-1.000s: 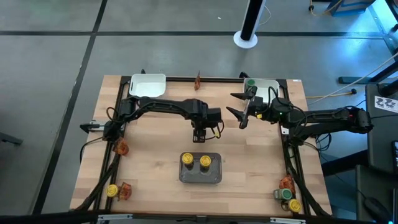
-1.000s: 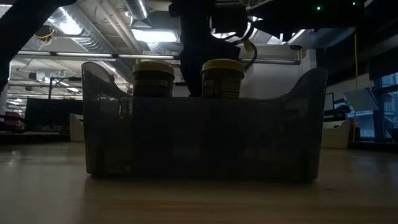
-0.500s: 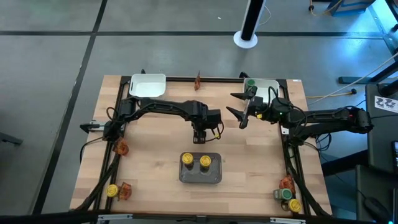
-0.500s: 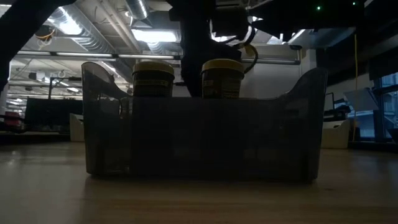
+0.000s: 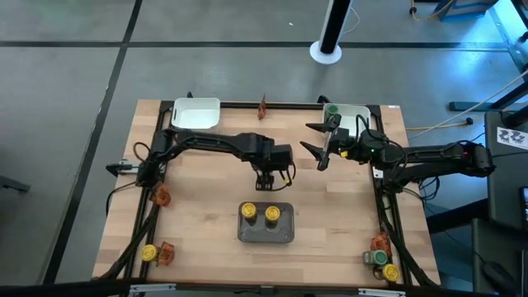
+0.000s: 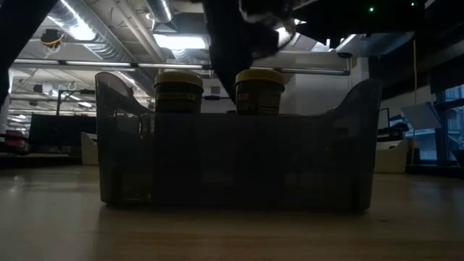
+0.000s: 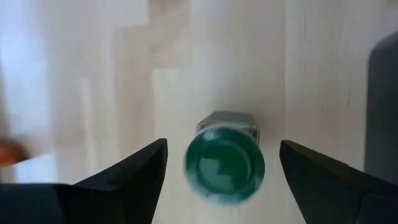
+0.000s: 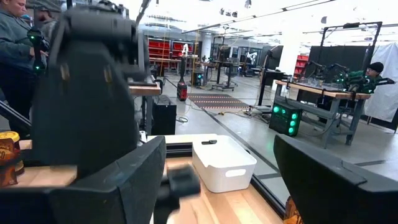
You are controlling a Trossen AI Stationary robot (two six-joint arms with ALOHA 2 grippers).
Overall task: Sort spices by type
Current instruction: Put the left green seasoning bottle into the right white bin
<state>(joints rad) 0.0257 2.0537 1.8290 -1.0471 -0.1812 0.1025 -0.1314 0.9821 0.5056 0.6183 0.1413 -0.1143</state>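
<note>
My left gripper (image 5: 266,179) hangs open over the table just beyond the grey tray (image 5: 285,233). In the left wrist view a green-lidded jar (image 7: 225,163) stands upright on the wood between the open fingers (image 7: 224,144), which do not touch it; in the high view the gripper hides it. Two yellow-lidded jars (image 5: 247,213) (image 5: 271,214) stand in the grey tray, and the low view shows them too (image 6: 178,90) (image 6: 259,88). My right gripper (image 5: 304,136) hovers open and holds nothing, right of the table's middle toward the far edge.
A white tray (image 5: 196,113) sits at the far left. Another white tray (image 5: 355,111) at the far right holds a green-lidded jar (image 5: 332,109). A reddish packet (image 5: 262,106) lies at the far edge. More packets and jars lie near the left (image 5: 161,196) (image 5: 148,252) and right (image 5: 379,242) (image 5: 378,257) near corners.
The left arm has risen a little, and in the low view its gripper has shifted up behind the grey tray. The right arm, the trays and the jars in the tray have stayed where they were.
</note>
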